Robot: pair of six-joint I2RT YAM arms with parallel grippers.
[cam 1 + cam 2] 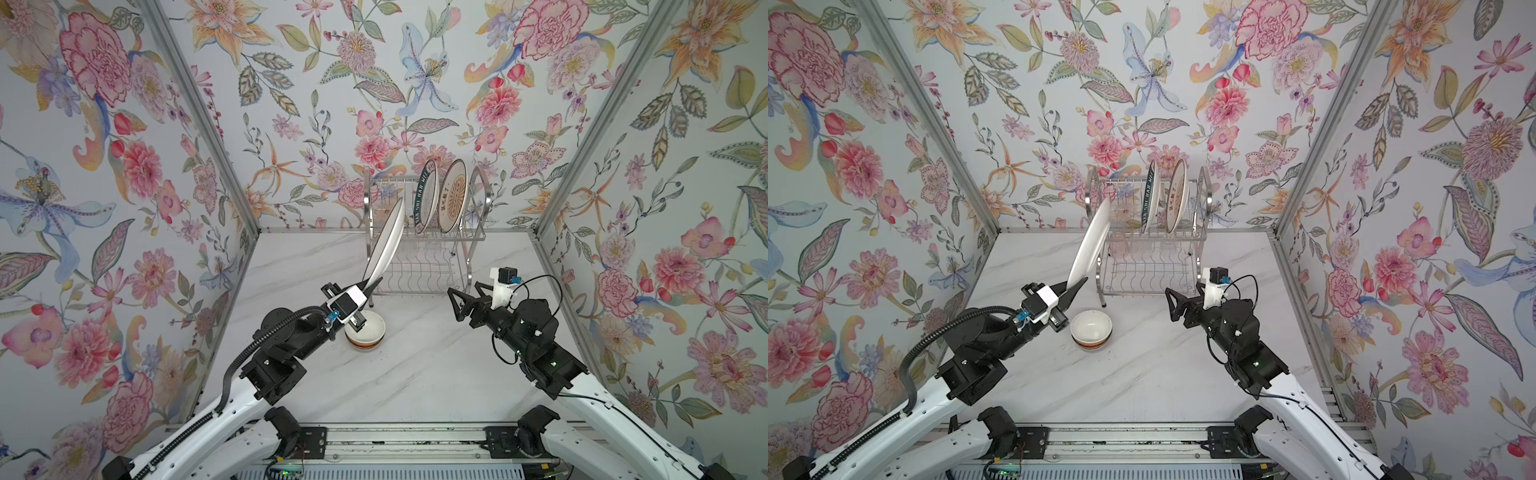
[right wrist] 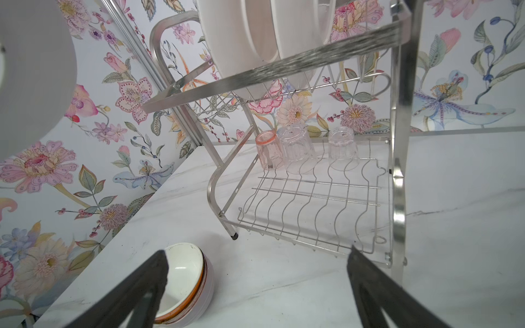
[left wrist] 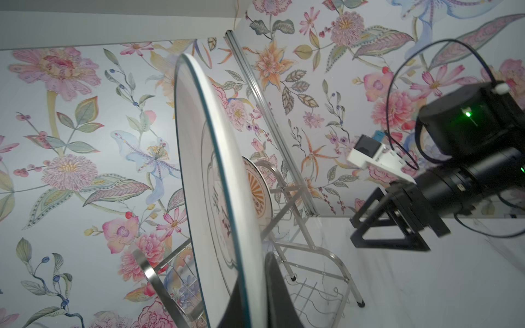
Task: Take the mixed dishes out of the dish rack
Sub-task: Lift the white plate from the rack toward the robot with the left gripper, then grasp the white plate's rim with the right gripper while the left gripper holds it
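Now the left tool [image 1: 374, 283] pinches the white plate [image 1: 390, 241] by its rim, aloft beside the dish rack [image 1: 419, 270], the right tool [image 1: 455, 305] spread empty; this edge hold could let it pivot onto the bowls [image 1: 368, 336].

White-shelled left arm [image 1: 199, 419] and right arm [image 1: 602, 403], both with black joint housings, end in black triangular open-frame tips: left pincer [image 1: 371, 286], right pincer [image 1: 455, 305]. Behind each sits a white camera bracket [image 1: 500, 286] (blue connector attached). Ribbed black conduit [image 1: 266, 332] runs behind the left pincer; thin black cables [image 1: 536, 280] loop behind the right.
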